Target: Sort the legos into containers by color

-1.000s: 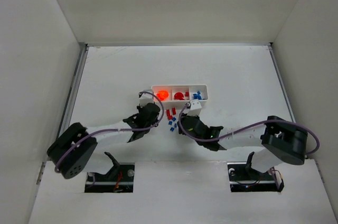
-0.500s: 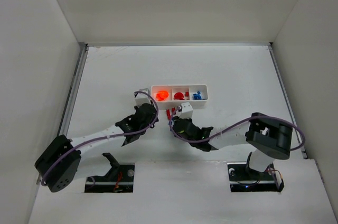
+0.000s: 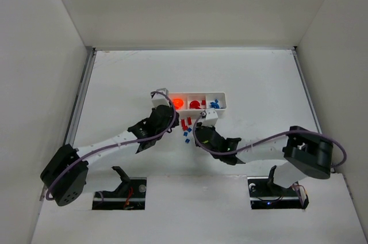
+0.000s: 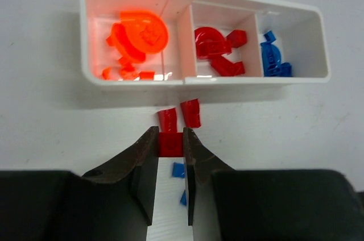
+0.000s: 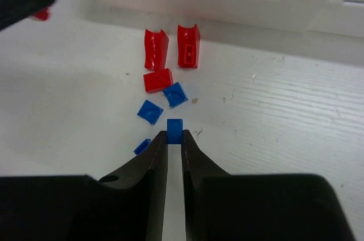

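**A:** what changed on the right arm?

**B:** A second ago it was over the loose legos in front of the tray with jaws open. Now the right end effector is still over the loose legos just in front of the tray. Its jaws are closed in on a blue brick and pinch it from both sides (brick looks like it's still down on the tabletop).

**A:** left?

**B:** Grip unchanged. The left end effector pinches a red brick just in front of the tray's front wall, near the divider between the orange and red compartments. The arm has swung in closer to the tray.

**A:** so for the task?

**B:** My read: the next blue pick is under way, and it goes to the blue compartment at the far end from the orange one. The red brick needs the middle compartment (a short reach from where it hangs). A few reds and blues are still loose in front of the tray, so it's not done.
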Available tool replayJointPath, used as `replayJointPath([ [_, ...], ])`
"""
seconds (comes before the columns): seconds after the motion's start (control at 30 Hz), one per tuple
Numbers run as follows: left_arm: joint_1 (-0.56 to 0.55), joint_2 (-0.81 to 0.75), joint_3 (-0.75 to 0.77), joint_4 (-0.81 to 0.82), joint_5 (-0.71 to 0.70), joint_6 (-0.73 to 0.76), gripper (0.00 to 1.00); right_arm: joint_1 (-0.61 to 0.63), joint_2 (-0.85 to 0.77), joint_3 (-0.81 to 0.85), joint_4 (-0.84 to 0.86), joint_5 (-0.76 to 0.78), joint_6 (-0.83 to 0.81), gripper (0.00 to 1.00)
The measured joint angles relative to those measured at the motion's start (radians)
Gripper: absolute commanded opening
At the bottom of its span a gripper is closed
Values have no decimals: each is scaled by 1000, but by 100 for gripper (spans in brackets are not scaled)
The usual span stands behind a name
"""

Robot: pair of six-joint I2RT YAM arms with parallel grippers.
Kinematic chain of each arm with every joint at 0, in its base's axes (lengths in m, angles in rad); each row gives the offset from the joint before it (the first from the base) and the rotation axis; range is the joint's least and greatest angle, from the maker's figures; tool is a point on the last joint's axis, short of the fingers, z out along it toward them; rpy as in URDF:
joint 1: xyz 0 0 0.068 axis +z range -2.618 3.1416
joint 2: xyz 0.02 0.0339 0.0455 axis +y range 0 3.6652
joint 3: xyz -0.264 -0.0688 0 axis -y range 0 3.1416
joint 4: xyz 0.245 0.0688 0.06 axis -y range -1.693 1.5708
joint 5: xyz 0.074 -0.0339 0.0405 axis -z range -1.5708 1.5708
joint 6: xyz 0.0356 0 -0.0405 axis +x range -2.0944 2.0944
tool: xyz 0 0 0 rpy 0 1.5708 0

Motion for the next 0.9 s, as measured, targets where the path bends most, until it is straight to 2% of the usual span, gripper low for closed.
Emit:
replayJointPath([
  [0.2, 19, 174, 162, 44, 51, 13, 15, -17, -208, -47, -8, 7, -12, 17],
  [0.37, 43, 327, 276, 91, 69, 33, 16, -142, -309, -44, -30, -7, -58, 17],
  [0.47, 53, 420, 336, 113, 75, 41, 19, -230, -326, -36, -47, -34, -77, 17],
  [0.63, 53, 536, 381, 122, 82, 47, 32, -309, -337, -28, -62, -78, -99, 17],
  [0.77, 47, 552, 382, 119, 82, 51, 42, -373, -311, -2, -69, -124, -116, 17],
  [0.9, 38, 494, 350, 128, 77, 53, 41, -435, -219, 56, -69, -160, -135, 18],
])
